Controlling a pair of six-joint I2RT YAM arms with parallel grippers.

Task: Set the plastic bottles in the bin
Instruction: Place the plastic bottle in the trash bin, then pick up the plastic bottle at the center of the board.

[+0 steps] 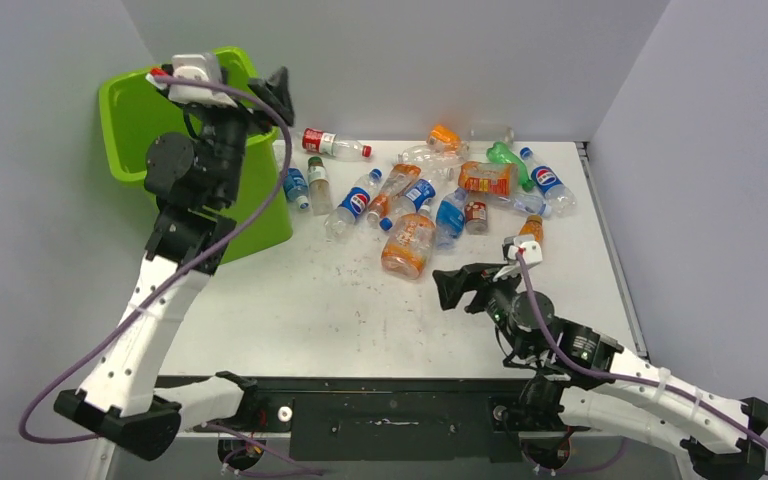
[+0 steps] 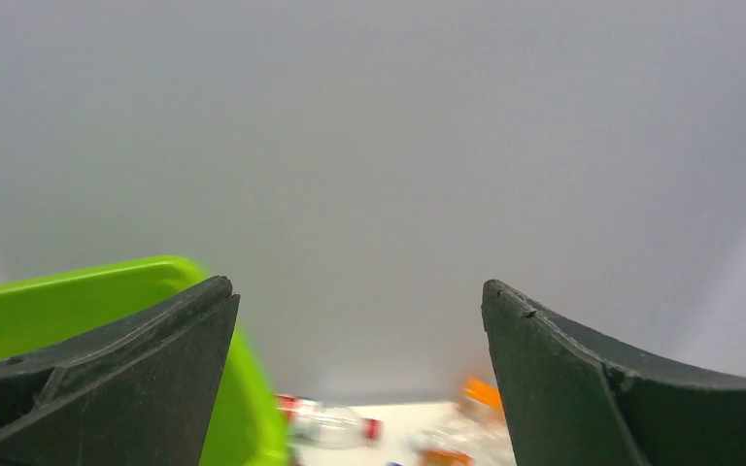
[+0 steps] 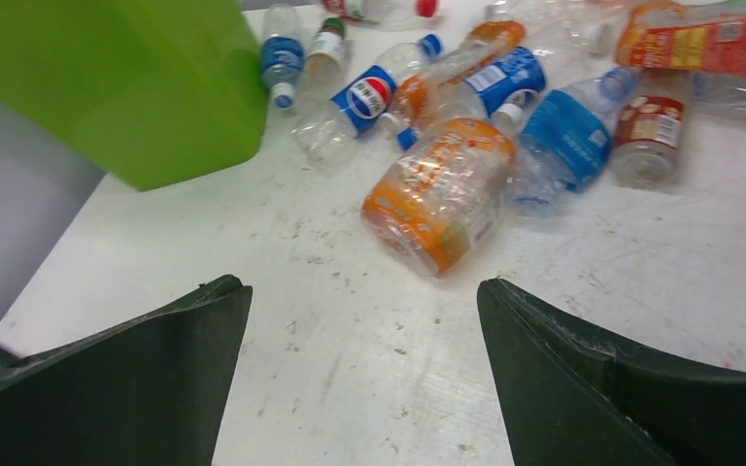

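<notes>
At the near edge of the table (image 1: 290,320) the two arm bases are bolted side by side. The right gripper (image 1: 460,287) is held well above the near right part of the tabletop, and its jaws are spread wide with nothing between them. Just beyond it, a large orange-labelled bottle (image 1: 408,245) is seen lying on its side, and a small orange bottle (image 1: 531,228) lies just beside the right wrist.

Farther back, the plastic bottles (image 1: 440,185) are scattered in a loose heap across the far half of the table, all of them lying on the surface. Among them a Pepsi-labelled bottle (image 1: 355,203), a blue-labelled bottle (image 1: 449,215), a green bottle (image 1: 507,160) and, at the far edge, a red-labelled bottle (image 1: 332,143) with a red cap can be made out. Two small bottles (image 1: 306,185) lie close beside the bin's right wall.

The bin (image 1: 135,110) is placed at the far left corner. How many bottles are inside it cannot be told. The left gripper (image 2: 356,283) is raised above the bin's far right rim. Its jaws are parted wide and nothing is held between them. Grey walls (image 1: 410,60) close off the scene behind.
</notes>
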